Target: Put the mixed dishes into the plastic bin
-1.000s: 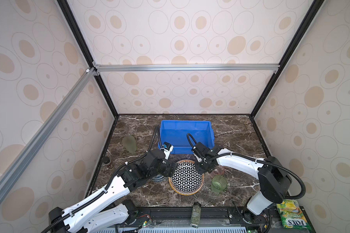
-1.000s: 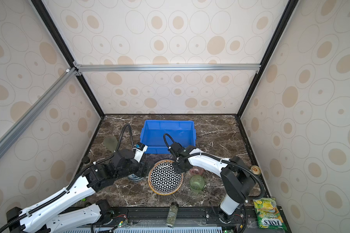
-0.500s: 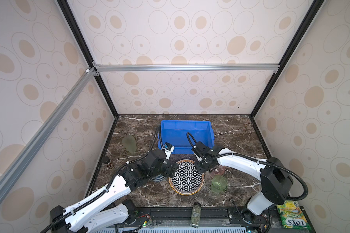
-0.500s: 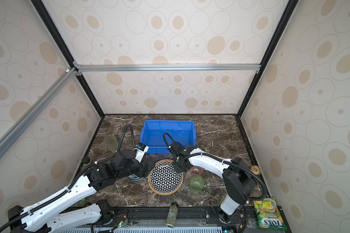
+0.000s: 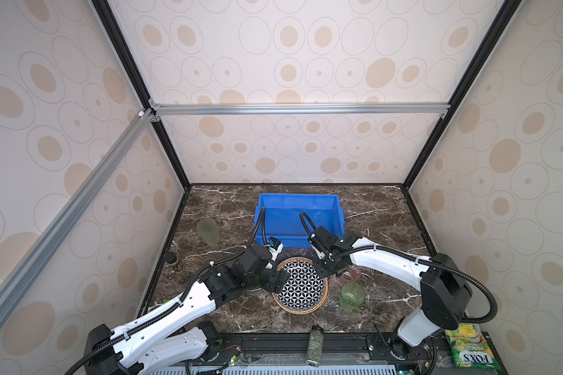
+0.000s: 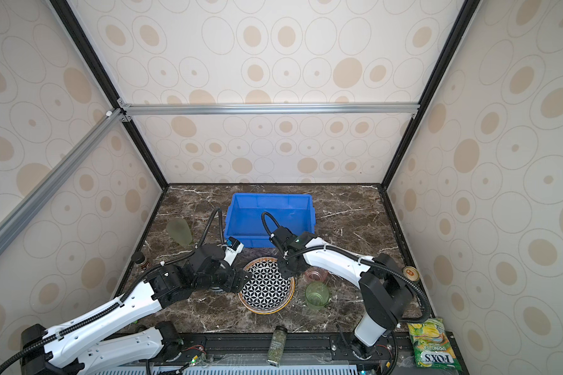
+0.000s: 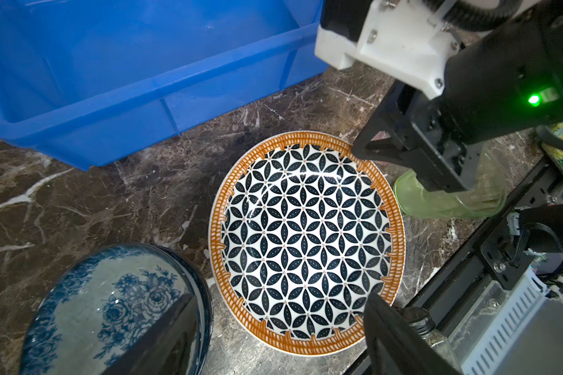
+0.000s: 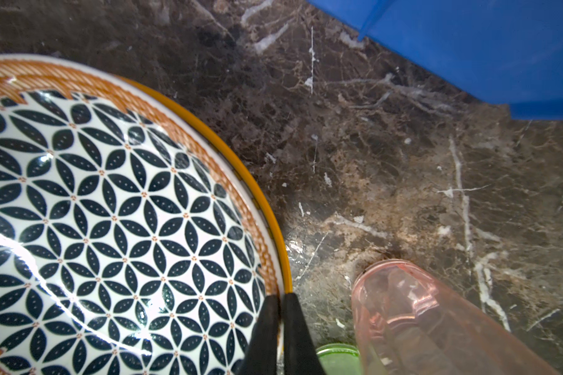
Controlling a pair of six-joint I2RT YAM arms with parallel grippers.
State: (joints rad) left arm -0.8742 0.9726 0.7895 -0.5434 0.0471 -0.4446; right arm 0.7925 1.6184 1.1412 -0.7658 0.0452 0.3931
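Marble (image 8: pixel 371 146) — right claw (image 8: pixel 281 297) by plate (image 8: pixel 111 211) rim, wrist-view

Right end effector (image 8: pixel 281 296): I've brought its fingers together by the rim of the geometric plate (image 8: pixel 111 211); a second ago they stood slightly apart. Left end effector (image 5: pixel 281 281): lowered slightly and opened a touch wider.
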